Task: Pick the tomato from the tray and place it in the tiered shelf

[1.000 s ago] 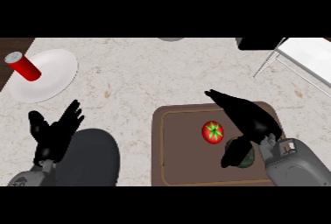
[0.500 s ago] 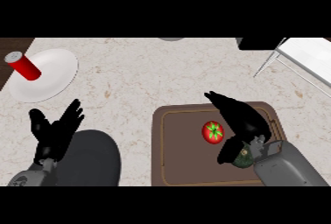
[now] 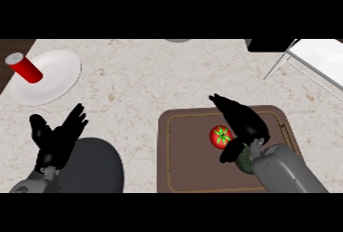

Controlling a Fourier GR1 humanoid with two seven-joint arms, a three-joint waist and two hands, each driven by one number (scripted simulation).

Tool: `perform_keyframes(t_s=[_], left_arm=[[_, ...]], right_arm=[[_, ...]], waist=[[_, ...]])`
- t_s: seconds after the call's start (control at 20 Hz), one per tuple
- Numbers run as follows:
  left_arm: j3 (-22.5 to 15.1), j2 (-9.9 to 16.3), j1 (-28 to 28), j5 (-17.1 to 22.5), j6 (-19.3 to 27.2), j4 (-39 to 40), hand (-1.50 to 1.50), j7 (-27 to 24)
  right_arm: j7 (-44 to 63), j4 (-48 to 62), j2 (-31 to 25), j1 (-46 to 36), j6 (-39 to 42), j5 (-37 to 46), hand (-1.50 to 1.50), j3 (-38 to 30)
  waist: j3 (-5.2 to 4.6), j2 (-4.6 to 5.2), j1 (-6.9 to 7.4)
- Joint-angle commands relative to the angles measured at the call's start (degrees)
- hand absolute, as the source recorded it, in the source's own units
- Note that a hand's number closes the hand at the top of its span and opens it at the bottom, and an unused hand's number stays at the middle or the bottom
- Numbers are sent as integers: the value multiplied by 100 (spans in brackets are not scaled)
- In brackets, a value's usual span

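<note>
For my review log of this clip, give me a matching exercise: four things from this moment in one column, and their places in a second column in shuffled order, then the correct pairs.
Things:
1. tomato
2. red cylinder
3. left hand
4. tiered shelf

Places:
A. upper right corner of the view
B. on the white plate, upper left
C. on the brown tray, beside the right hand
D. open, fingers up, lower left

Pairs: 1-C, 2-B, 3-D, 4-A
</note>
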Motion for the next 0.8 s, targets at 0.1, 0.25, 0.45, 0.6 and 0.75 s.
perform_keyframes(t_s=[0.1, 0.25, 0.45, 0.6, 0.75], left_arm=[[127, -17, -14, -29, -264, 335, 0, 150], [97, -90, 154, -158, -135, 198, 0, 147], [-53, -191, 285, -223, 7, -148, 0, 216], [126, -173, 0, -199, -221, 403, 0, -1], [250, -10, 197, -84, -350, 15, 0, 219]], right_arm=[[-397, 274, 268, 47, -95, 363, -150, -68], [-776, 961, 460, -200, -85, 361, -150, -145], [-1195, 708, 14, -108, 632, 699, 150, 734], [-1510, 882, 258, -56, 458, 519, 150, 379], [-1600, 804, 519, 86, 187, 637, 150, 376]], waist=[[-55, 39, -24], [-54, 44, 4], [-52, 32, 21], [-54, 44, -22], [-53, 36, -3]])
